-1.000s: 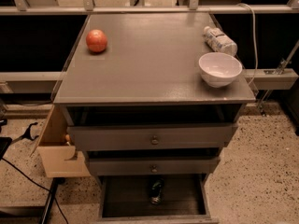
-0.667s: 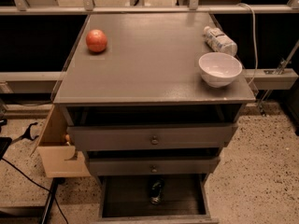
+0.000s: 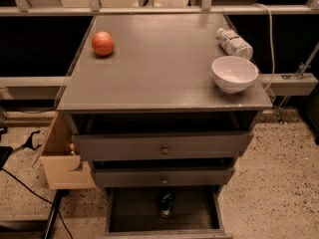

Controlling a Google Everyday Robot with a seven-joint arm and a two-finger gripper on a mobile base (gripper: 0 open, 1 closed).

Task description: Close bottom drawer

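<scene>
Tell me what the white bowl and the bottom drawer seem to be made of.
White bowl: likely glazed ceramic, smooth and glossy. Bottom drawer: probably painted wood or laminate, matte grey rim, dark faintly grained floor. The gripper is out of view.

Grey rectangular cabinet top [image 3: 159,68]: smooth, matt, faint sheen. Bottom drawer [image 3: 134,213]: dark wood-grain interior, matt. Round drawer knob [image 3: 164,149]: dull metal. White round bowl [image 3: 235,73]: glossy, smooth. Clear bottle [image 3: 234,43]: plastic. Pale open box [image 3: 62,171]: cardboard. Floor [image 3: 279,183]: speckled stone. Gripper: outside the view.
</scene>
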